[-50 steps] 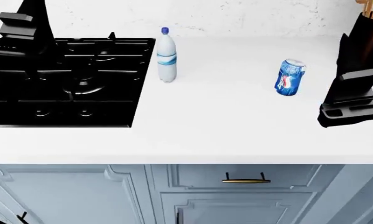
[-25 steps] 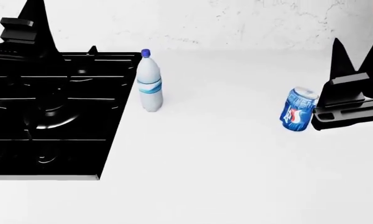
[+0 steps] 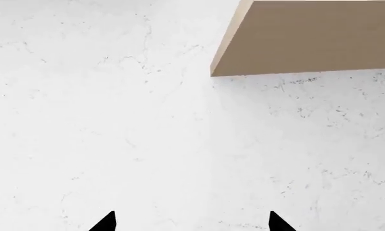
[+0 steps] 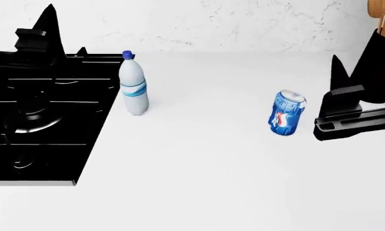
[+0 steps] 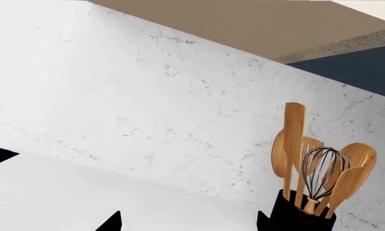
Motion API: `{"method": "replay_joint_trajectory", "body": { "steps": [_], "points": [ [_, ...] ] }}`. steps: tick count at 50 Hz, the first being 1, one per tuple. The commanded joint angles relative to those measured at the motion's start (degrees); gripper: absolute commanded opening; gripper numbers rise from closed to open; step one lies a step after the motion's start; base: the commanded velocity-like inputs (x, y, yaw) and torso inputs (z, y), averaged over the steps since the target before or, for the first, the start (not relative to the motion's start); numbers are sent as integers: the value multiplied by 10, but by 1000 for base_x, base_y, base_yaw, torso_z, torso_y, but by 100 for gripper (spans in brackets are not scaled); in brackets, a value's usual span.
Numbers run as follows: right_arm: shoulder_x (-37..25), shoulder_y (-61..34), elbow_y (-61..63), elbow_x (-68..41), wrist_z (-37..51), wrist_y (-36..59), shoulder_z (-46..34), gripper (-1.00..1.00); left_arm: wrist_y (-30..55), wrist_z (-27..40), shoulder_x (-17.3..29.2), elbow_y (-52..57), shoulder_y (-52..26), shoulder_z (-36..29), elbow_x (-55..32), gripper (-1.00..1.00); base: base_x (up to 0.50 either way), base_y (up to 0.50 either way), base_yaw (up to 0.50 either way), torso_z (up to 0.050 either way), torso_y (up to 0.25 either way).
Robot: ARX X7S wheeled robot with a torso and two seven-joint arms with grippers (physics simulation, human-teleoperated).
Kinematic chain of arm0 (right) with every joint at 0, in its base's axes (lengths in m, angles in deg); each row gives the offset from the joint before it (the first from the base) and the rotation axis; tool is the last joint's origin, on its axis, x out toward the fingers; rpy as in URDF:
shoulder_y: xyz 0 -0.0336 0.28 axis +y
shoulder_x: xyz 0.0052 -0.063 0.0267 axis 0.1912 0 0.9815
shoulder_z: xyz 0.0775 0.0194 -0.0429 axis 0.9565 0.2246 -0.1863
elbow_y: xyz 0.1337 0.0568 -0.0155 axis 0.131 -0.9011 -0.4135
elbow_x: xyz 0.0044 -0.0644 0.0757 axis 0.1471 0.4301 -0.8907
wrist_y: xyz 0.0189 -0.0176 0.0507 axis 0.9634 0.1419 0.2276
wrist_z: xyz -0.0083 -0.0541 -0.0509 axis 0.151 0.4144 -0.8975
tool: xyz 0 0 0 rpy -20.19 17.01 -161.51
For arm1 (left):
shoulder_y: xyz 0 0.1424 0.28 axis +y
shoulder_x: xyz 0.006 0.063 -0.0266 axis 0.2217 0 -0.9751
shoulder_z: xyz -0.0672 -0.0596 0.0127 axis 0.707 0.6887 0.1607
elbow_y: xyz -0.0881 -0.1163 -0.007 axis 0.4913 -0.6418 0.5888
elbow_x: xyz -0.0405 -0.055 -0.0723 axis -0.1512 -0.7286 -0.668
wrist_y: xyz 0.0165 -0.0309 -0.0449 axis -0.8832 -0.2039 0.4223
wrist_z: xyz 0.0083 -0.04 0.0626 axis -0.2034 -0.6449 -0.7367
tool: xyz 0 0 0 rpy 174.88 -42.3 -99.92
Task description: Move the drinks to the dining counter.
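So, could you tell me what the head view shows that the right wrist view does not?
Only the head view shows the water bottle, the soda can, most of the black stove and both arms. Only the right wrist view shows the whisk and whole wooden spoons, plus a tan panel above the wall. Both show the white worktop, the marbled wall and the black utensil holder.

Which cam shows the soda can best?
Head view. The can stands upright and unobstructed on the white worktop, just clear of the right gripper. Neither wrist view shows it: the left sees only marble wall and a cabinet underside, the right sees wall and a utensil holder.
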State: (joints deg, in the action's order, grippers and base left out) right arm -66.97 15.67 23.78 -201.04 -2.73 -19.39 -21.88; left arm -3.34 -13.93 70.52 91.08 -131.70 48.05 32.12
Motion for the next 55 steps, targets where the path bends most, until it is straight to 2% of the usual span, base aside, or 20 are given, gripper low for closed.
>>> {"method": "replay_joint_trajectory", "body": {
  "steps": [1, 4, 8, 17, 24, 27, 38, 46, 55],
  "points": [
    [13, 31, -38, -24, 5, -16, -49, 100, 70, 14, -30, -71, 1, -8, -48, 100, 0, 0, 0, 0, 0],
    [19, 55, -49, -34, 5, -18, -71, 100, 67, 1, -24, -86, 21, -52, -41, 100, 0, 0, 0, 0, 0],
    [20, 77, -57, -20, 6, -8, -86, 100, 52, 0, -27, -104, 26, -67, -34, 100, 0, 0, 0, 0, 0],
    [21, 126, -68, -14, -21, -11, -79, 100, 84, 25, -47, -126, 31, -55, -73, 100, 0, 0, 0, 0, 0],
    [14, 137, -69, -8, -24, -12, -76, 100, 66, 29, -36, -127, 35, -76, -69, 100, 0, 0, 0, 0, 0],
    [29, 172, -81, 34, -53, -6, -60, 100, 56, 26, -31, -129, 38, -84, -65, 100, 0, 0, 0, 0, 0],
    [47, 204, -123, 131, -126, 7, -36, 100, 38, 29, -16, -130, 43, -102, -64, 100, 0, 0, 0, 0, 0],
    [94, 211, -182, 257, -235, -12, -40, 100, 31, 34, -9, -128, 47, -103, -72, 100, 0, 0, 0, 0, 0],
    [109, 171, -243, 315, -280, -8, -75, 100, 16, 33, -6, -136, 51, -116, -68, 100, 0, 0, 0, 0, 0]
  ]
}}
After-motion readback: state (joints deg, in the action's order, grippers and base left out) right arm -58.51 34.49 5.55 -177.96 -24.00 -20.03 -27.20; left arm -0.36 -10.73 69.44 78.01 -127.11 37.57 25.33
